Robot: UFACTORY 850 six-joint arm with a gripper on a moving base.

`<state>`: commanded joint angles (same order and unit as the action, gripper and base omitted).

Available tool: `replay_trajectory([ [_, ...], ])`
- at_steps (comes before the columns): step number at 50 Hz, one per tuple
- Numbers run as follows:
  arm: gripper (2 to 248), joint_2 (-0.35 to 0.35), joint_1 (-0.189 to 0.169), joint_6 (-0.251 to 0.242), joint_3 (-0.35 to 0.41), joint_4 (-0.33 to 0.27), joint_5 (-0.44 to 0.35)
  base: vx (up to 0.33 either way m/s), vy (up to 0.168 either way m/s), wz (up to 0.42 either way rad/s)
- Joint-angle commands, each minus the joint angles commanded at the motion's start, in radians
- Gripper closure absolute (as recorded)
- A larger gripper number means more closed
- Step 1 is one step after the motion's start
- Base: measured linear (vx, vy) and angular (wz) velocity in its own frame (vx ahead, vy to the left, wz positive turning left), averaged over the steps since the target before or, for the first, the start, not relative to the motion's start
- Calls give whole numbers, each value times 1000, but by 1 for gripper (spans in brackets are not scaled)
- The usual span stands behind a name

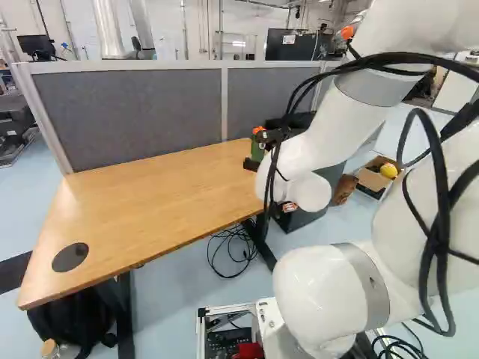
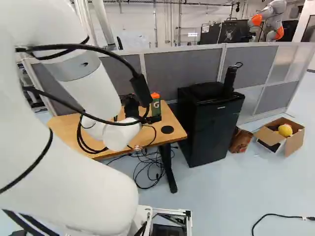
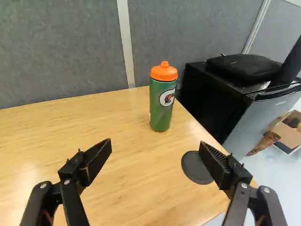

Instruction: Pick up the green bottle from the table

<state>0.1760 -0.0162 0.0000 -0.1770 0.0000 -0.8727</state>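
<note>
— Grey partition panels [image 3: 61, 52] run along the far side, with the wooden desk [image 3: 56, 122] in front. Where's the bottle?

— The green bottle [image 3: 160, 117] stands upright near the desk's far right corner, orange cap [image 3: 163, 72] on top. It's ahead of the claw [image 2: 132, 104], beyond the fingertips and apart from both, just slightly right of the middle line between them.

— And how does the claw [image 3: 155, 143] look?

— Spread wide, its two fingers [image 3: 96, 160] well apart, holding nothing.

— What lies between it and the bottle?

— Bare wood down the middle. A flat black disc [image 3: 196, 167] sits in the desk top, nearer than the bottle and to its right, close to the right fingertip in the wrist view.

— Anything else close by?

— A black fridge [image 2: 211, 132] stands on the floor just right of the desk, with a black bag [image 3: 249, 67] lying on it. Farther right are a brown paper bag [image 2: 241, 140] and an open cardboard box [image 2: 294, 141] with something round and yellow [image 2: 285, 130] inside. Loose cables [image 1: 239, 250] lie under the desk's right end.
</note>
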Motion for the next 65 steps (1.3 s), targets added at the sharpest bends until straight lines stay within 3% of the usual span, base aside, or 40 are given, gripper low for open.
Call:
replay_trajectory([
  [36, 3, -203, -30, 0, -196, -5, 0, 0, 0, 0],
  [65, 3, -347, -39, 0, -352, -110, 0, 0, 0, 0],
])
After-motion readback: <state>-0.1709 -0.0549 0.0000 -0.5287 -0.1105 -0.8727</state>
